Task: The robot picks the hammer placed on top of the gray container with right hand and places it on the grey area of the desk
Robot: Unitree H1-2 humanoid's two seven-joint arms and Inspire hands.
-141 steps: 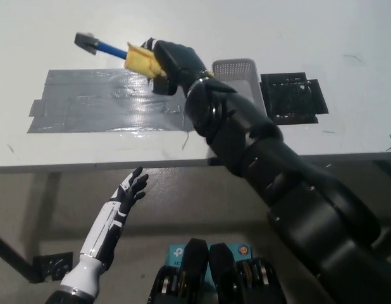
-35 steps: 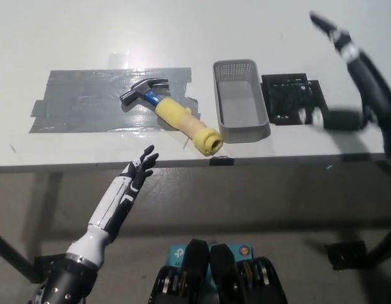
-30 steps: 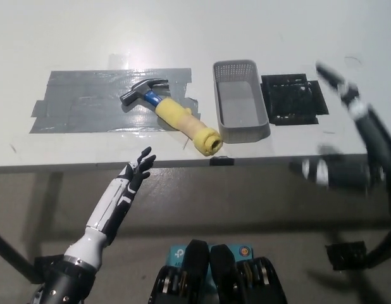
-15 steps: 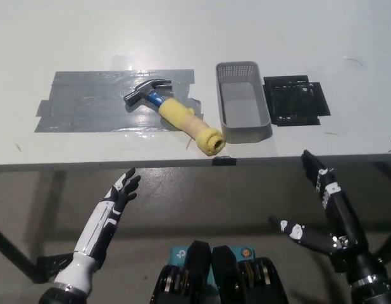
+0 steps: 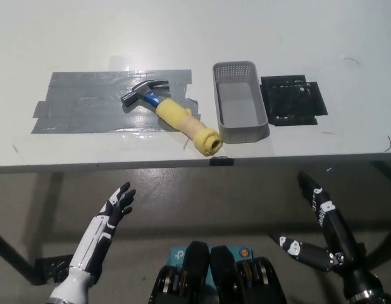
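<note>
Head view: hammer [image 5: 172,114] lies diagonally, head up-left on grey area [image 5: 88,107]; right hand [image 5: 322,231] released, empty

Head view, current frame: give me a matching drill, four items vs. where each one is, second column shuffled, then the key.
Items:
1. hammer
2. gray container
3. left hand
4. right hand

Places:
A. below the desk edge, lower right, open
B. lying tilted, head on the grey area, handle end toward the desk's front edge
C. below the desk edge, lower left, open
D. upright on the desk, between the hammer and the black patch, nothing in it

Pairs: 1-B, 2-D, 3-C, 4-A
</note>
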